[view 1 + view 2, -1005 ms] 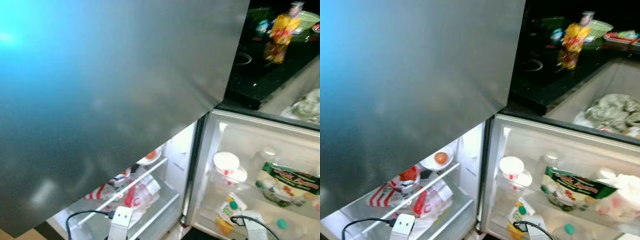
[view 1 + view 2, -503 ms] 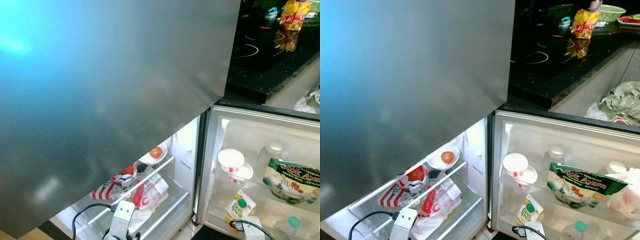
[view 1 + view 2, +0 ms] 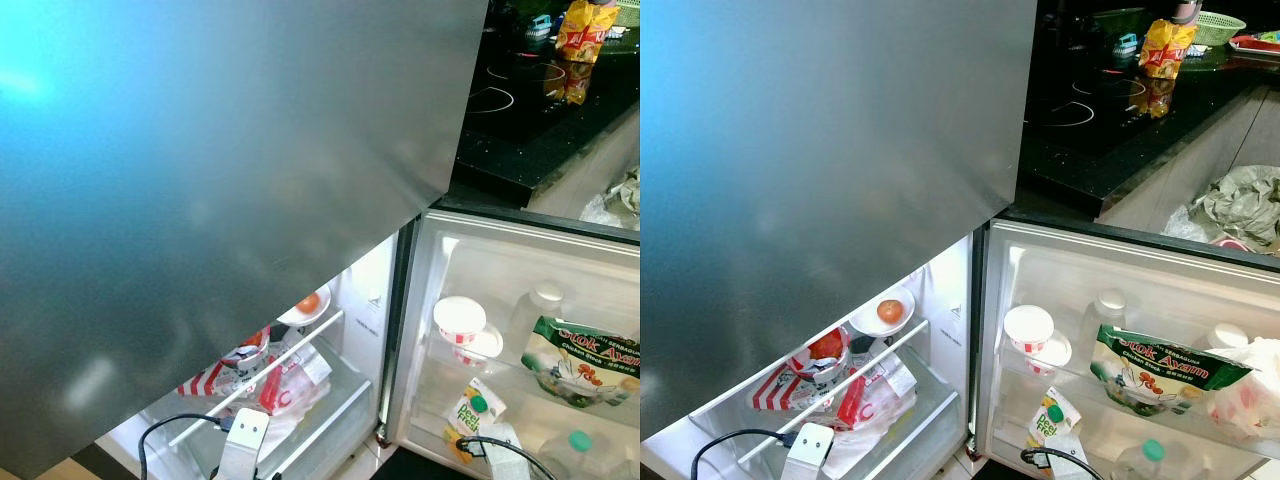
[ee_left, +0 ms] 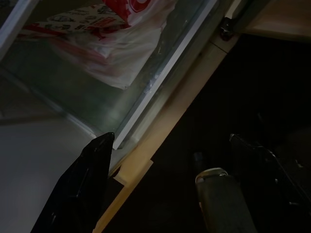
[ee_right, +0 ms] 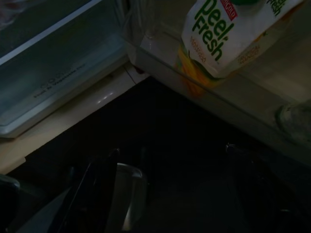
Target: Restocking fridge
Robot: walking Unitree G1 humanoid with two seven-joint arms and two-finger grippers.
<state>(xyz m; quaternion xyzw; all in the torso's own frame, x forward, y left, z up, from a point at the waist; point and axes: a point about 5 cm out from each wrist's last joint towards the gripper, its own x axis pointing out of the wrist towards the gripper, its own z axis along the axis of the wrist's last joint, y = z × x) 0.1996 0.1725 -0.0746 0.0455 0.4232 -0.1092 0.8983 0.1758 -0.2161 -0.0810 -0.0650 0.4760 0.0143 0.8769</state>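
Note:
The fridge stands open below its big grey upper door (image 3: 820, 180). On the inner shelf sit a small plate with an orange-red fruit (image 3: 888, 311), a red-and-white bowl (image 3: 825, 350) and a red-and-white plastic bag (image 3: 865, 395). The door shelves (image 3: 1040, 270) hold a white cup with red print (image 3: 1028, 328), a Peel Fresh carton (image 5: 228, 34), a green food bag (image 3: 1160, 370) and a clear bottle (image 3: 1105, 310). My left gripper (image 4: 170, 141) hangs open and bare below the fridge's lower glass drawer. My right gripper (image 5: 170, 150) hangs open and bare below the door shelf with the carton.
A black cooktop counter (image 3: 1110, 110) runs at the back right with a yellow snack bag (image 3: 1160, 48) and a green basket (image 3: 1215, 25) on it. A crumpled grey-green bag (image 3: 1245, 205) lies beyond the fridge door. The floor under both grippers is dark.
The camera has shifted and the picture has sharpened. The food in the fridge has not moved, and both arms still hang low.

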